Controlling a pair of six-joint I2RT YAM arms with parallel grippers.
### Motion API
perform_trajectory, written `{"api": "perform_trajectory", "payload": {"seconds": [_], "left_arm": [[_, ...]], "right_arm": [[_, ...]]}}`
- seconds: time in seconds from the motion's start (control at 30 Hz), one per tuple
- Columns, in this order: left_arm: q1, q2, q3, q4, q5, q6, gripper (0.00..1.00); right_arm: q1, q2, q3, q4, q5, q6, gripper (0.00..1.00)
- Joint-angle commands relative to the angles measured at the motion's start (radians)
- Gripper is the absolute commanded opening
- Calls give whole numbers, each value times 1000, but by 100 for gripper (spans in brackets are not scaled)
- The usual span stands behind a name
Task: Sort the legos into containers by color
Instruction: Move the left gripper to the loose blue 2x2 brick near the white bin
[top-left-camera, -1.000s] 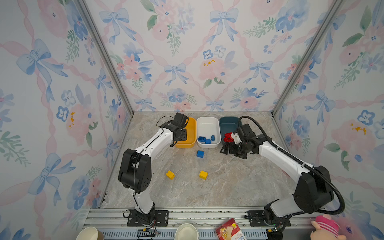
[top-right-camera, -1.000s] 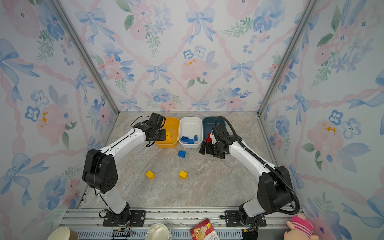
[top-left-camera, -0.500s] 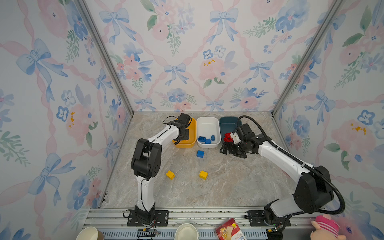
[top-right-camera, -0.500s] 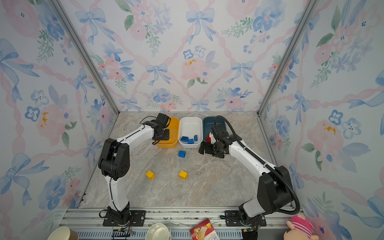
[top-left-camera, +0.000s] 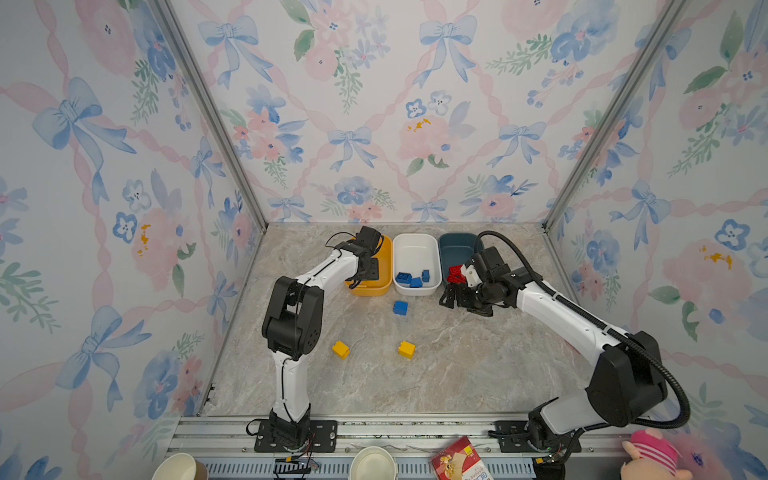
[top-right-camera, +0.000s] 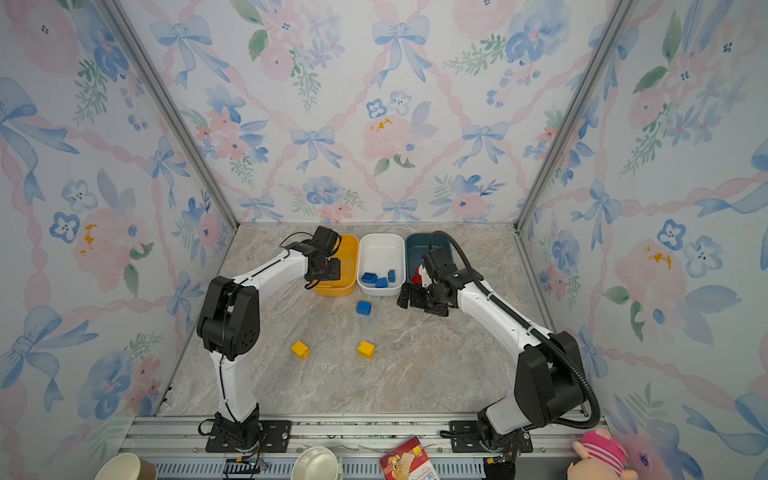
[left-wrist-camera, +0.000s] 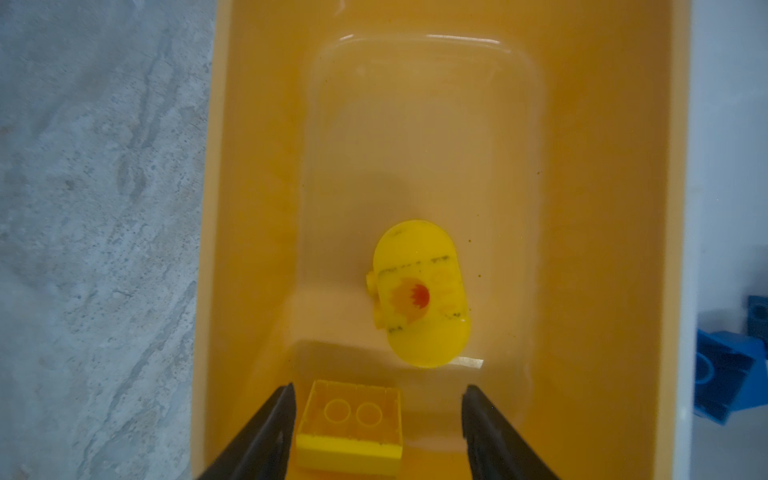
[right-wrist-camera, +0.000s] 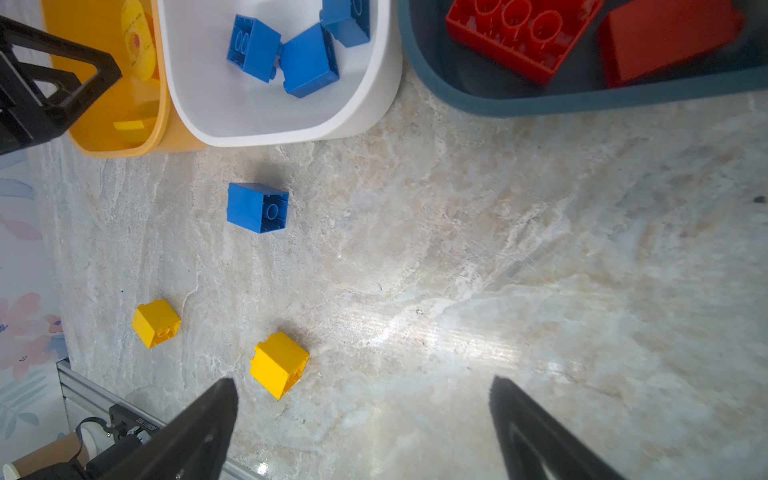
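Note:
Three tubs stand in a row at the back: yellow (top-left-camera: 385, 266), white (top-left-camera: 415, 245) and teal (top-left-camera: 455, 245). My left gripper (left-wrist-camera: 380, 388) hangs open inside the yellow tub (left-wrist-camera: 582, 208). An upturned yellow brick (left-wrist-camera: 351, 424) lies on the tub floor between its fingers, close to one and clear of the other. A rounded yellow piece (left-wrist-camera: 419, 295) lies beyond it. Blue bricks (right-wrist-camera: 291, 54) sit in the white tub and red bricks (right-wrist-camera: 523, 33) in the teal one. On the table lie a blue brick (top-left-camera: 400, 308) and two yellow bricks (top-left-camera: 340, 349) (top-left-camera: 406, 349). My right gripper (top-left-camera: 451, 297) hovers open and empty just in front of the teal tub.
Flowered walls close in the table on three sides. Beyond the front rail stand two paper cups (top-left-camera: 178, 467) (top-left-camera: 372, 465), a red packet (top-left-camera: 457, 461) and a pink plush toy (top-left-camera: 652, 457). My left arm's elbow (top-left-camera: 293, 320) stands over the table's left side.
My left gripper has opened over the yellow tub and the yellow brick now lies free on its floor. The left elbow has swung inward. The right arm has stayed still.

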Motion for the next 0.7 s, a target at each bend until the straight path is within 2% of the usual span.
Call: {"api": "perform_trajectory", "payload": {"seconds": [0.0,0.27,0.4,0.67], "left_arm": [[-17,-66,2,2,18,-23,67],[-74,-168,-72,1,47,-52,74],[-119,-226,-137,0,58,-82,80],[-214,-285,-227,3,85,-153,86]], "right_arm": [[12,-7,31,-10,9,8,97],[12,-8,33,-11,16,6,97],[11,-14,21,-5,17,8,97],[4,-31,-2,6,23,15,97]]}}
